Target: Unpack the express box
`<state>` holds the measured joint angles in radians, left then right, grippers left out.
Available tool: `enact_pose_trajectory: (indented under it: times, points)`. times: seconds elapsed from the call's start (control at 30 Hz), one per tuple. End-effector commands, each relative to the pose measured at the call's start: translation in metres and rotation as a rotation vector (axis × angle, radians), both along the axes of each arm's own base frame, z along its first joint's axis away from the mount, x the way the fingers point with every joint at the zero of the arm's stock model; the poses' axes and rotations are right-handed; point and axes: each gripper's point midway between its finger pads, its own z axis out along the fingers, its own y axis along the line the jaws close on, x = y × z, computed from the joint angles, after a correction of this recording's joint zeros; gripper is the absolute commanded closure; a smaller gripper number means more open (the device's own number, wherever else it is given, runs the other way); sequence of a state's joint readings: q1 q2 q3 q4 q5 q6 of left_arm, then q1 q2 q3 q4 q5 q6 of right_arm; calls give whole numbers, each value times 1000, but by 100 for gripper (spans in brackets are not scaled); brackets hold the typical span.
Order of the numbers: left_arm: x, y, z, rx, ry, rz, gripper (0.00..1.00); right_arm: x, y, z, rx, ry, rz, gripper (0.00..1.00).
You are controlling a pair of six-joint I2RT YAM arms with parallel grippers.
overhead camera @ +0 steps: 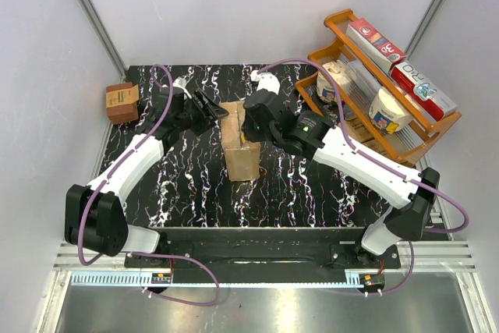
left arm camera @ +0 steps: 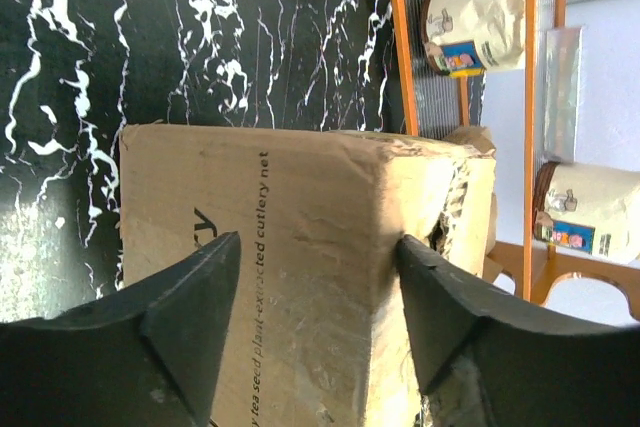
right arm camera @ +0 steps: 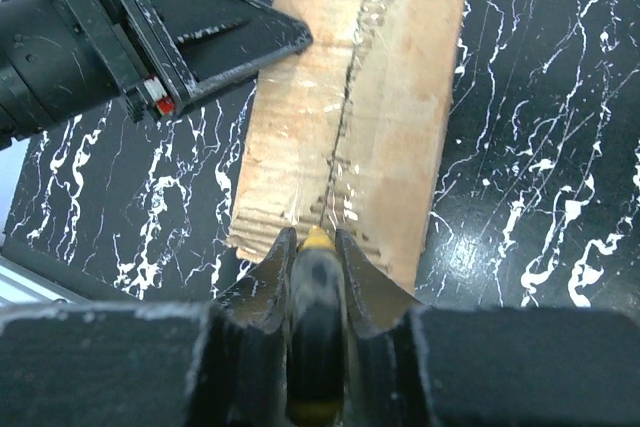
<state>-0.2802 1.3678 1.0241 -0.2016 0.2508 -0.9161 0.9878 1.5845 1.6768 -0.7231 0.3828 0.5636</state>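
Observation:
The express box point(overhead camera: 240, 146), a brown corrugated carton, lies in the middle of the black marbled table point(overhead camera: 187, 185). My left gripper point(overhead camera: 212, 109) stands open at the box's far left end. In the left wrist view the box's printed side and corner point(left arm camera: 200, 177) sit between the spread fingers of my left gripper point(left arm camera: 318, 240). My right gripper point(right arm camera: 317, 237) is shut on a black and yellow cutter point(right arm camera: 318, 327). The cutter's yellow tip sits at the near end of the taped centre seam on the box point(right arm camera: 390, 97). The flaps are shut.
A small darker brown box point(overhead camera: 122, 101) sits at the table's far left edge. An orange rack point(overhead camera: 343, 21) with cartons and bags stands at the back right, close behind my right arm. The left arm point(right arm camera: 90, 37) shows at the right wrist view's upper left.

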Motion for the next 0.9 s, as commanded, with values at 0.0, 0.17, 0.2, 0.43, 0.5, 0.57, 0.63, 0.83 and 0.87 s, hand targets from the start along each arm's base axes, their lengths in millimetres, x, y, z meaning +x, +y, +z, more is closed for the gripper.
enact_pose_trajectory:
  times: [0.0, 0.17, 0.2, 0.43, 0.5, 0.57, 0.63, 0.83, 0.87]
  points:
    - [-30, -9, -17, 23, 65, -146, 29, -6, 3, -24, -59, 18, 35, 100]
    - [-41, -16, 0, -7, 20, -213, 20, -2, 4, -24, -70, 6, 37, 100]
    - [-43, -16, 2, -5, 14, -221, 18, -2, 4, -24, -74, 4, 38, 100]
    - [-60, -18, 18, -11, -57, -291, 9, 1, 3, -22, -83, -7, 36, 100]
    - [-66, -20, 17, -17, -61, -318, 9, 1, 3, -21, -85, -14, 32, 100]
    - [-72, -22, 16, -34, -58, -346, 10, 3, 3, -18, -83, -21, 26, 100]
    - [-79, -23, 12, -42, -47, -361, 12, 5, 4, -14, -77, -29, 26, 100]
    - [-88, -25, 1, -59, -25, -377, 20, 9, 9, -10, -76, -39, 27, 100]
    - [-88, -26, 0, -60, -23, -379, 22, 9, 10, -10, -76, -39, 27, 100]
